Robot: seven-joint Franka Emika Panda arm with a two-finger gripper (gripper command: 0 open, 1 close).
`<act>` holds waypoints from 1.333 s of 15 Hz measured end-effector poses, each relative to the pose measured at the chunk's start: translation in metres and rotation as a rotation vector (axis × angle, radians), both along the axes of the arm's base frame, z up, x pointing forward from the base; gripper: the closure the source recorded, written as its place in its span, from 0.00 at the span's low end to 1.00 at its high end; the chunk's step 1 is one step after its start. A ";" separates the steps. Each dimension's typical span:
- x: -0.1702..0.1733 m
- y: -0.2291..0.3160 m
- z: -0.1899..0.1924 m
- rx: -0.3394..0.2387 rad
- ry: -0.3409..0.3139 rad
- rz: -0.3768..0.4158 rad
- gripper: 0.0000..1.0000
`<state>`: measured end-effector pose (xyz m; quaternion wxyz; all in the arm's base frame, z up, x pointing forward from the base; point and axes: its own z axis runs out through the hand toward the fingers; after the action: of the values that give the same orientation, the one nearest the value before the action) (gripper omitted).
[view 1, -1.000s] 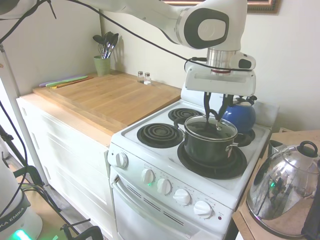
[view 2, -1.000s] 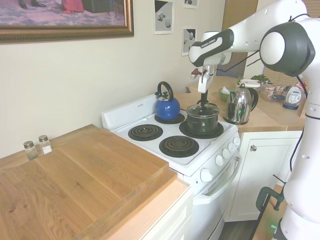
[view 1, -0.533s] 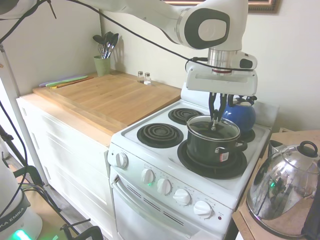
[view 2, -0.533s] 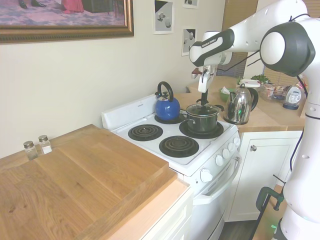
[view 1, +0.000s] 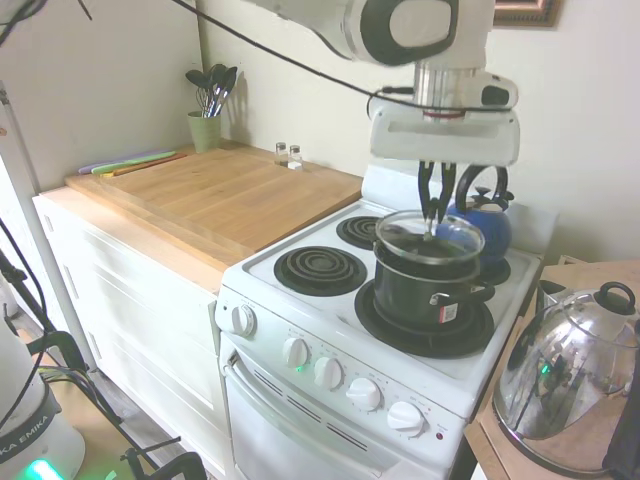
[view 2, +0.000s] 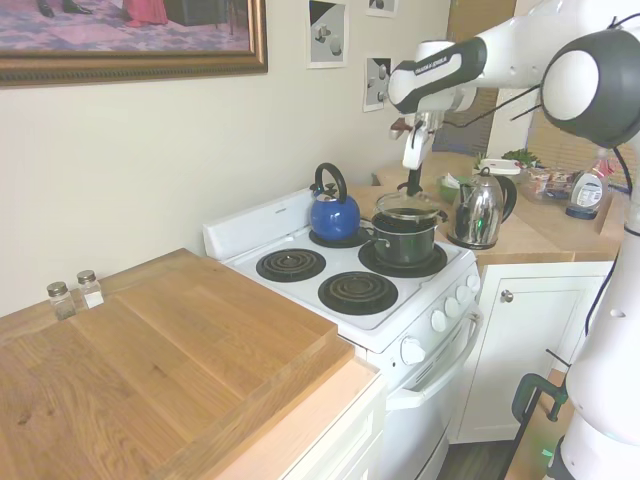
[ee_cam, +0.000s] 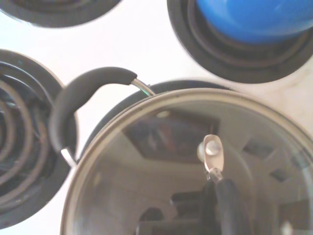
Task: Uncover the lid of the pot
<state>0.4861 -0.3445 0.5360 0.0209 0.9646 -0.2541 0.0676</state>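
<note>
arm: comes in from upper left in the first exterior view, wrist vertical, gripper (view 1: pixel 433 215) pointing straight down over the front right burner (view 1: pixel 425 330)
fingers: pinched together on the lid's black loop handle, no gap visible between them
lid (view 1: pixel 430 238): glass with metal rim, hanging from the gripper, clear of the pot and slightly tilted; directly above the pot mouth, not off to the side
pot (view 1: pixel 427 289): black, sits on the front right burner, mouth now uncovered, side handle toward the left burners
wrist view: lid (ee_cam: pixel 195 166) fills the lower part, pot side handle (ee_cam: pixel 80 98) pokes out beside its rim, blue kettle (ee_cam: pixel 254 17) on the adjacent burner
vs 0.5 s ago: lid was seated on the pot rim; now it is lifted off with a visible gap, wrist and gripper have gone up with it
vs 1.0 s ago: fingers were apart around the handle, now closed on it
pot position: shifted slightly toward the kettle between 1.0 s and 0.5 s ago, unchanged since
nearby: chrome kettle (view 1: pixel 565 385) on the counter beside the stove, untouched
</note>
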 end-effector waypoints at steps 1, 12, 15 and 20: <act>-0.008 0.011 0.015 -0.009 -0.018 0.018 1.00; -0.055 0.400 0.018 -0.059 -0.017 0.129 1.00; -0.035 0.461 -0.024 -0.055 0.002 0.126 1.00; 0.015 0.563 -0.039 -0.071 -0.032 0.104 1.00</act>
<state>0.5012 0.2183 0.4965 0.0473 0.9739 -0.2014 0.0931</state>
